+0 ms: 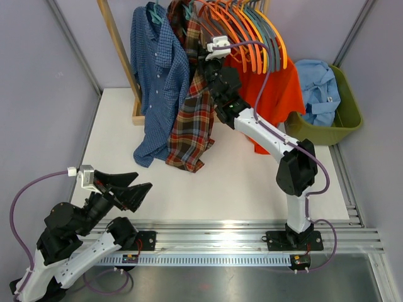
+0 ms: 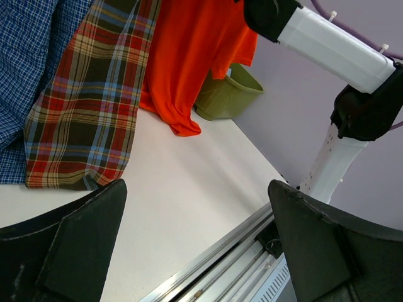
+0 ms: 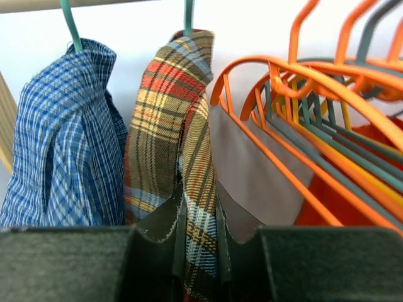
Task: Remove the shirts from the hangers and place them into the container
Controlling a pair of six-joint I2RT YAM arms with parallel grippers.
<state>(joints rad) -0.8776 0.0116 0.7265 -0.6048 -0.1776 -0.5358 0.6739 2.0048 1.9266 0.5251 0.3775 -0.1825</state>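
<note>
The right gripper [image 3: 200, 245] pinches the plaid shirt [image 3: 167, 126] below its collar, on the rail [image 3: 38, 6] at the table [image 1: 239, 189]'s far edge; a sideways tug may drag its teal hanger [image 3: 187, 16] along; the left gripper [image 1: 129, 189] hangs spread by the near-left corner.

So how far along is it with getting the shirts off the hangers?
Done: the light blue shirt lies in the container, and a bunch of hangers is bare. In hand: the right gripper is pinched on the plaid shirt, not yet off its hanger. Left: that one, the dark blue check shirt and the orange-red shirt, all hanging. The left gripper is open, holding nothing.
</note>
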